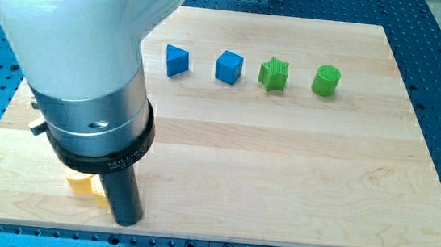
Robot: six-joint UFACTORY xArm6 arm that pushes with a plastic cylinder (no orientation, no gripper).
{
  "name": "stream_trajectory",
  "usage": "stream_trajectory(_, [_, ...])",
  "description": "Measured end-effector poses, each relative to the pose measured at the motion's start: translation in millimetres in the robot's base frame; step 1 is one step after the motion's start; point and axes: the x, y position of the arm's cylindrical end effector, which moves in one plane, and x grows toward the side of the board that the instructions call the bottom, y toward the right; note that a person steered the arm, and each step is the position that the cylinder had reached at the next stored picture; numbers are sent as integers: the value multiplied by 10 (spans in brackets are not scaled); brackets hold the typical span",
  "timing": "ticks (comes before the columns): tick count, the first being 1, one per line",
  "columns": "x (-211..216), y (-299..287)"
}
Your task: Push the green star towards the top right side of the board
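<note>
My tip [127, 220] sits at seven o'clock, no pincer fitted; green star [274, 74] untouched near one o'clock, push all ahead.

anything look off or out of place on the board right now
Mostly tidy: two blue blocks, the green star and a green cylinder form a neat row. The odd ones are two yellow blocks, together and half hidden behind my tip.
</note>
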Motion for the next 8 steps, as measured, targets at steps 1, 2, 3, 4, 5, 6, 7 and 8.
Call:
stream_trajectory(1, [-44,24])
stream_trajectory(2, [-337,100])
stream_trajectory(3, [-600,480])
stream_trajectory(4, [-999,760])
stream_trajectory(5, [-1421,921])
stream_trajectory(6, [-2078,1161])
stream_trajectory(7, [-2485,1783])
stream_trajectory(8, [-2916,2254])
